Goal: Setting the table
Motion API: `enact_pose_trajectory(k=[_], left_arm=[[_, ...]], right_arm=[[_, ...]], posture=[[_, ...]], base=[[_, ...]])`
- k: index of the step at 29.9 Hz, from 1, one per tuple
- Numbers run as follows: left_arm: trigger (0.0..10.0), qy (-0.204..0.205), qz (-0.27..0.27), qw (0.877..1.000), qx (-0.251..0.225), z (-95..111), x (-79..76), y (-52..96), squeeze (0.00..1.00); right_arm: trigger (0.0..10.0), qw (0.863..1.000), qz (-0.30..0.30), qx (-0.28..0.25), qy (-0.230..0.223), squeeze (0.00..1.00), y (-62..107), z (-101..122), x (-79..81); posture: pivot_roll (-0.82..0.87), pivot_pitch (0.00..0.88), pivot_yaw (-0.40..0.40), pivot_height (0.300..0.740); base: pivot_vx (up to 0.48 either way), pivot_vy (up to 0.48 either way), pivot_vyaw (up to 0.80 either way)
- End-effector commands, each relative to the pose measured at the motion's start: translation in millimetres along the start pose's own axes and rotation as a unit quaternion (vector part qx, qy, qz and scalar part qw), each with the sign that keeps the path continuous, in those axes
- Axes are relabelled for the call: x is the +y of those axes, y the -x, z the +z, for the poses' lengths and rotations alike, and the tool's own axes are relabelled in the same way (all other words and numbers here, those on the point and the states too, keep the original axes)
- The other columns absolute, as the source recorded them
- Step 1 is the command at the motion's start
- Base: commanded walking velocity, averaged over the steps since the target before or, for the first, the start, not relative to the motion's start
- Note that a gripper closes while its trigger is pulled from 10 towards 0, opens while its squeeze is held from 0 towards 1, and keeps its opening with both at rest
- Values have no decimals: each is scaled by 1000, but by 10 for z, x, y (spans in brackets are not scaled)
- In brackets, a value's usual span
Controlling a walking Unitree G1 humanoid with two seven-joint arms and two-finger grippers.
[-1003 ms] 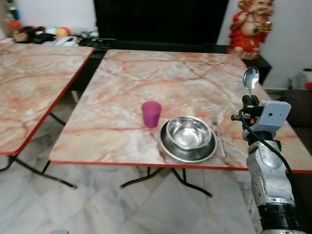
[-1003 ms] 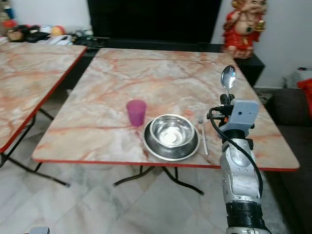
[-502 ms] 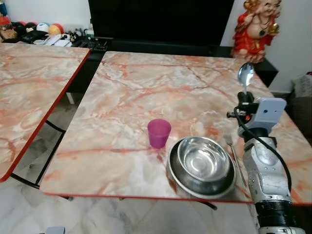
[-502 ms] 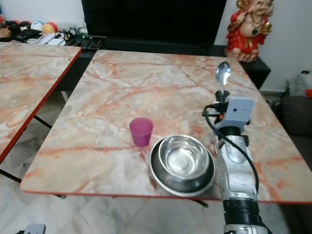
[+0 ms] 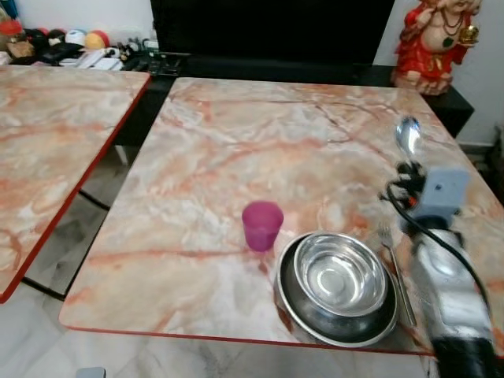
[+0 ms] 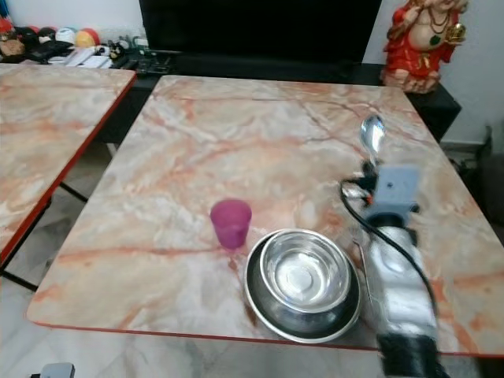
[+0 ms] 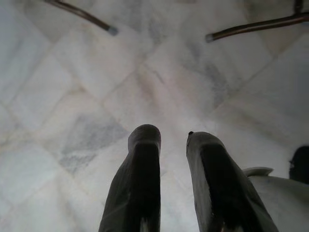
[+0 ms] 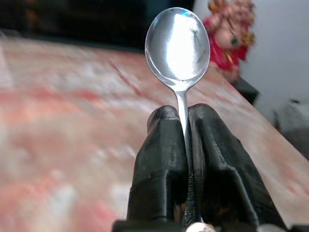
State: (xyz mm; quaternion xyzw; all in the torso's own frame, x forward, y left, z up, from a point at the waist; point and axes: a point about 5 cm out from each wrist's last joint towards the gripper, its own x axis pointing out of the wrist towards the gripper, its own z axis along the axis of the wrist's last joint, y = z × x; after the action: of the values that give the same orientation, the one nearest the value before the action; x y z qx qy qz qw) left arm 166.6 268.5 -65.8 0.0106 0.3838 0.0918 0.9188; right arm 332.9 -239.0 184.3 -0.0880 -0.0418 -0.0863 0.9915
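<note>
On the marble bench (image 5: 236, 150), a steel bowl (image 5: 339, 276) in a plate (image 5: 295, 303) sits by the near edge with a purple cup (image 5: 261, 225) beside it, a fork (image 5: 396, 272) toward the right edge, where the right hand (image 8: 182, 113) grips a level spoon (image 8: 177, 46); the left hand (image 7: 171, 140), slightly parted, hangs over the floor (image 7: 96, 72).

1. Standing at centre: a marble-patterned table (image 5: 260, 150) with a red edge.
2. Sitting to the left of that table, across a gap: a second, matching table (image 5: 47, 134).
3. Running behind the table: a low black cabinet (image 5: 268, 69), below a large dark panel (image 5: 272, 27).
4. Perching at the cabinet's right end: a red figurine (image 5: 433, 39).
5. Lying on its left end: small clutter (image 5: 55, 47).
6. Showing beneath: pale marble floor tiles (image 7: 96, 87).
</note>
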Motion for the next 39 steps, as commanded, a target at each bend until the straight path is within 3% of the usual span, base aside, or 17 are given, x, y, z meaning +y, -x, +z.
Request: enact_pose_trajectory(k=[1,7,13,20,22,30,39], left_arm=[[10000,-1,-3,1000,13,-64,-23,14,0],[10000,-2,-7,1000,16,-73,-33,14,0],[10000,-2,-15,1000,19,-68,-46,8,0],[10000,0,-16,1000,15,-35,-51,-5,0],[10000,0,-16,1000,15,-33,-49,-5,0],[10000,-7,-23,1000,16,-25,-74,-12,0],[10000,-12,-27,999,15,-15,-84,-16,0]], right_arm=[[10000,1000,-9,21,17,0,64,1,-105],[10000,996,-3,78,42,0,199,-87,-270],[10000,988,29,143,46,0,313,-265,-271],[10000,984,77,159,15,0,324,-426,-221],[10000,981,87,173,27,0,350,-503,-204],[10000,975,80,204,20,0,459,-737,-171],[10000,977,53,208,15,0,456,-788,-190]], posture=[[23,117,-25,740],[8,119,-24,740],[11,117,-20,740],[15,115,-20,740],[18,115,-16,740],[16,119,-11,740],[16,119,-9,740]], base=[[0,0,0],[0,0,0],[0,0,0],[0,0,0],[0,0,0],[0,0,0],[0,0,0]])
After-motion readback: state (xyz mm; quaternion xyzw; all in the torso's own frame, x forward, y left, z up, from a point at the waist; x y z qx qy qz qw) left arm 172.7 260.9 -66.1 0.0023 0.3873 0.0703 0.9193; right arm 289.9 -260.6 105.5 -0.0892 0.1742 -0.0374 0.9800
